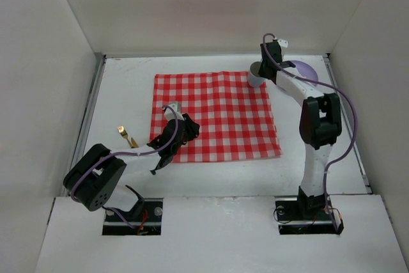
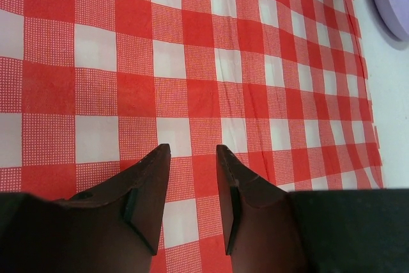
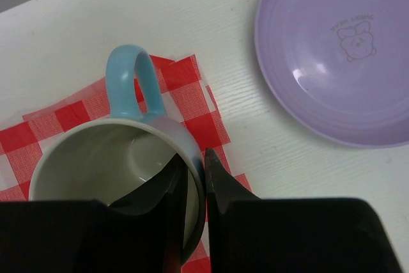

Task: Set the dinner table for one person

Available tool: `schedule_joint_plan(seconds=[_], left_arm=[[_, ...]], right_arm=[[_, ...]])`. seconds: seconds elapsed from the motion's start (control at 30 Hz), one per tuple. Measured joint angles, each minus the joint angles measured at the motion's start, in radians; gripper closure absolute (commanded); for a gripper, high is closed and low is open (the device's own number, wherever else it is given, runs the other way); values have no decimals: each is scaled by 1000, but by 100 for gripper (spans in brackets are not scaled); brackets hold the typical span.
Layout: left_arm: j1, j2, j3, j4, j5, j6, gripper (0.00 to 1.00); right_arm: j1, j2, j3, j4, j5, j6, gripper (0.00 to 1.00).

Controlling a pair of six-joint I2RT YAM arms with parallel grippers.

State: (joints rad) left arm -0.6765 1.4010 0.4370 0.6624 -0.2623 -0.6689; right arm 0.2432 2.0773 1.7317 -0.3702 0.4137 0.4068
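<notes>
The dinner table is a white tabletop with a red-and-white checked cloth spread in its middle. A grey mug with a light blue handle stands on the cloth's far right corner. My right gripper is shut on the mug's rim, one finger inside and one outside. A purple plate lies on the bare table just right of the mug. My left gripper is open and empty, low over the cloth's near left part.
A small gold fork lies on the bare table left of the cloth, close to the left arm. Metal rails run along the table's sides, with white walls beyond. The plate's edge shows in the left wrist view.
</notes>
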Motion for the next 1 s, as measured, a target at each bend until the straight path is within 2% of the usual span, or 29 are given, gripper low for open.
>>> schedule_joint_plan(seconds=[0.2,0.3,0.5,0.63,0.73,0.83,0.9,1.0], left_arm=[[0,0,0,0,0,0,68],[0,0,0,0,0,0,68],[0,1,0,0,0,0,67],[0,4,0,0,0,0,67],[0,5,0,0,1,0,67],[0,5,0,0,1,-1,67],[0,6,0,1,1,-1,67],[0,10,0,0,2,-1,67]], right_arm=[[0,50,52,-8,-3,-10,84],[0,88,79,-19,-4,-11,79],[0,110,94,-17,-7,0,47],[0,97,86,-8,-10,3,35],[0,32,21,10,-20,10,30],[-10,-97,-92,58,-43,23,26],[-29,-200,-182,108,-60,43,27],[-108,-334,-308,212,-85,100,34]])
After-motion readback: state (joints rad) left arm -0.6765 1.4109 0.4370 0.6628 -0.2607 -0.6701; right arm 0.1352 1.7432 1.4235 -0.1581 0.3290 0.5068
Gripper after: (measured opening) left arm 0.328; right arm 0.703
